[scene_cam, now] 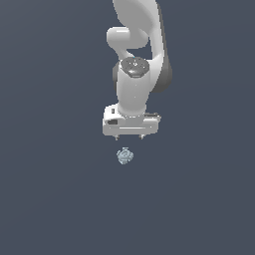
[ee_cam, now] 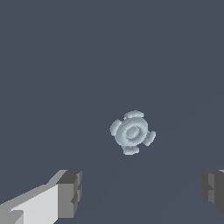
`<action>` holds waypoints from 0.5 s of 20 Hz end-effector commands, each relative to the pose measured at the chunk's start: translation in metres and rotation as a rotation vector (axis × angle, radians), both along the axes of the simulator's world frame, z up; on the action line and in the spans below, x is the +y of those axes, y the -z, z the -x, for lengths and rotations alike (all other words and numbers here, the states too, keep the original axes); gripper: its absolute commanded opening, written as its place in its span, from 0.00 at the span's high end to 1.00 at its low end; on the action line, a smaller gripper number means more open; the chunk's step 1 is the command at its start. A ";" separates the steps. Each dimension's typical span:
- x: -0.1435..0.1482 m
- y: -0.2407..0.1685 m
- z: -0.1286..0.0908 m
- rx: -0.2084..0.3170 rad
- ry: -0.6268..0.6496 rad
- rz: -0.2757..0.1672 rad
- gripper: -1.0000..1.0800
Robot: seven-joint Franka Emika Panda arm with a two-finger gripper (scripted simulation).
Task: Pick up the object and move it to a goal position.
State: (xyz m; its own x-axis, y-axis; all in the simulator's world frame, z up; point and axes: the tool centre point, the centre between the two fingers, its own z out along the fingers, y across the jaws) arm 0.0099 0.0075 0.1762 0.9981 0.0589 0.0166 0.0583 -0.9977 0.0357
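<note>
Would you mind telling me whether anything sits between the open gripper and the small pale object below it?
Nothing visible does. The gripper hangs open above the object, and the wrist view shows only bare dark surface around the object, between the two fingers.

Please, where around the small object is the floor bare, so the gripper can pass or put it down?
The dark floor looks bare on every side of the object. The only crowded spot is just above it, under the open gripper.
</note>
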 end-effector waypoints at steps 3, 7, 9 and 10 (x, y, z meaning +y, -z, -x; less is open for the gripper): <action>-0.001 0.005 -0.001 0.003 -0.033 0.000 0.04; -0.003 0.012 -0.003 0.006 -0.083 -0.001 0.04; -0.004 0.017 -0.004 0.008 -0.116 -0.002 0.04; -0.005 0.020 -0.004 0.010 -0.134 -0.002 0.04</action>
